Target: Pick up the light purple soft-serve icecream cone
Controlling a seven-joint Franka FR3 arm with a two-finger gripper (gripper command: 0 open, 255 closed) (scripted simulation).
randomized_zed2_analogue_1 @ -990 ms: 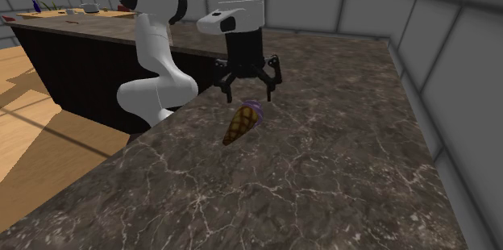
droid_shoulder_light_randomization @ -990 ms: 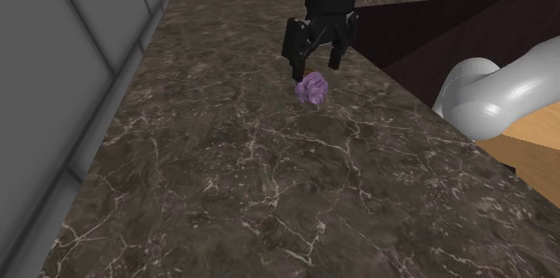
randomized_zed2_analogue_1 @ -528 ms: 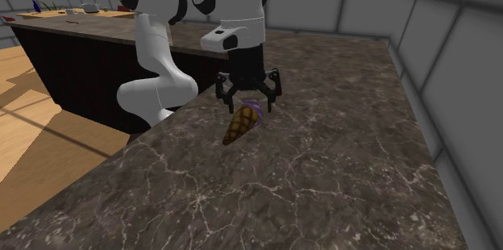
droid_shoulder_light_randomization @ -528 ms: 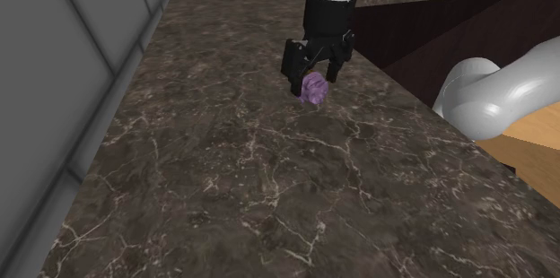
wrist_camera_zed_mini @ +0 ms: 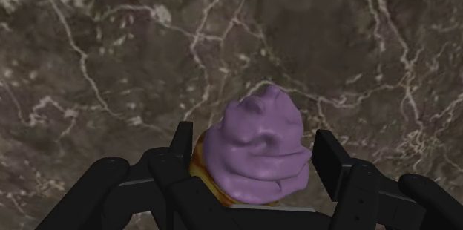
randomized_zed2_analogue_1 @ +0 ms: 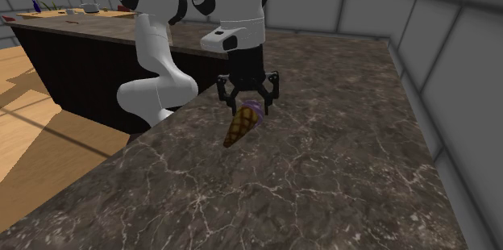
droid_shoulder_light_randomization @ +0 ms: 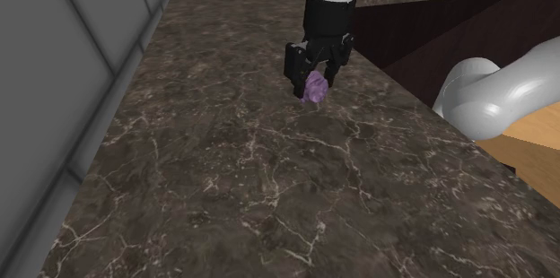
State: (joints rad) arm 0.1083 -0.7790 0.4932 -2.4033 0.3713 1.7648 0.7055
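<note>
The ice cream cone (randomized_zed2_analogue_1: 237, 130) lies on its side on the dark marble counter (randomized_zed2_analogue_1: 338, 152), with a brown waffle cone and a light purple swirl (droid_shoulder_light_randomization: 314, 91). My black gripper (randomized_zed2_analogue_1: 250, 110) points down over the swirl end, one finger on each side of it. In the wrist view the purple swirl (wrist_camera_zed_mini: 256, 150) sits between the fingers (wrist_camera_zed_mini: 332, 163), which stand close beside it with a thin gap on one side. The gripper (droid_shoulder_light_randomization: 312, 83) is open, narrowed around the swirl, and the cone rests on the counter.
A grey panelled wall (droid_shoulder_light_randomization: 63, 61) runs along the counter at the shoulder view's left. The counter edge drops to a wooden floor (randomized_zed2_analogue_1: 40, 127) past the arm's white elbow (droid_shoulder_light_randomization: 489, 97). A second dark counter (randomized_zed2_analogue_1: 72, 18) with small items stands further off.
The gripper has come down around the purple swirl and its fingers have drawn closer together. The cone has not moved.
</note>
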